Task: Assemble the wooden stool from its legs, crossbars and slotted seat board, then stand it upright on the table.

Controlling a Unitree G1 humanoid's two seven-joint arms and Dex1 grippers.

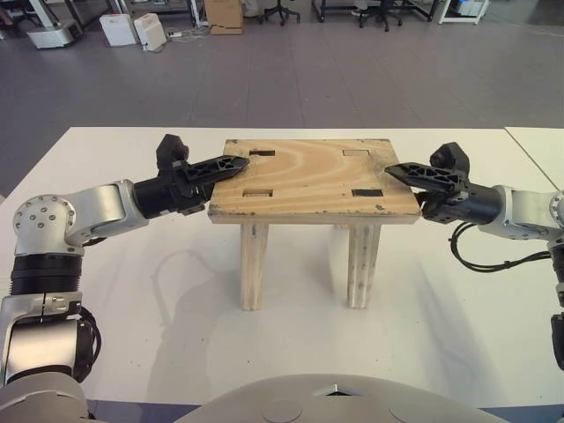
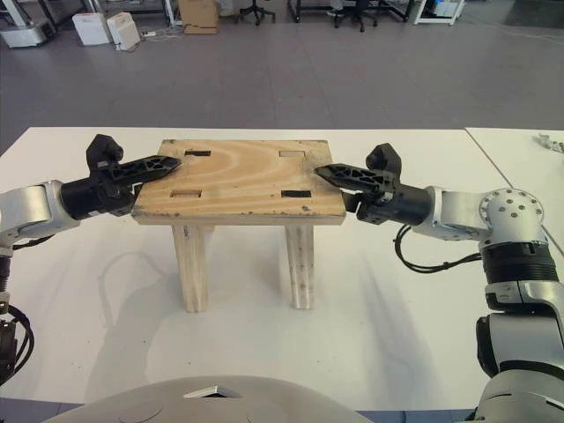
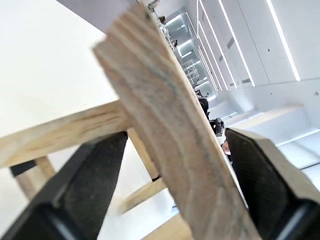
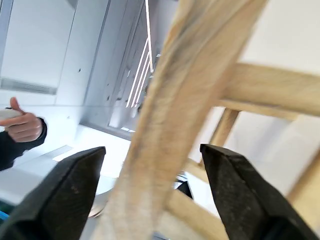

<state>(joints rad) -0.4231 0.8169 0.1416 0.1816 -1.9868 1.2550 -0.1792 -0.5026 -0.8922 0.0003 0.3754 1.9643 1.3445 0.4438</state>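
Left end effector point(image 1: 226, 173) and right end effector point(image 1: 401, 178) each straddle one side edge of the seat board point(image 1: 308, 172), fingers spread, seemingly not pressing it. I see the pale wooden stool point(image 1: 254, 264) standing upright on the counter point(image 1: 132, 335).

My wide white table point(image 1: 423, 352) stands on a grey floor point(image 1: 352, 79), with a second white table point(image 1: 542, 145) just beside it on my right. Far back are a brown cardboard box point(image 1: 224, 13), white boxy units point(image 1: 150, 31) and black wheeled office chairs point(image 1: 280, 11). Long white ceiling light strips point(image 3: 282, 40) run overhead.
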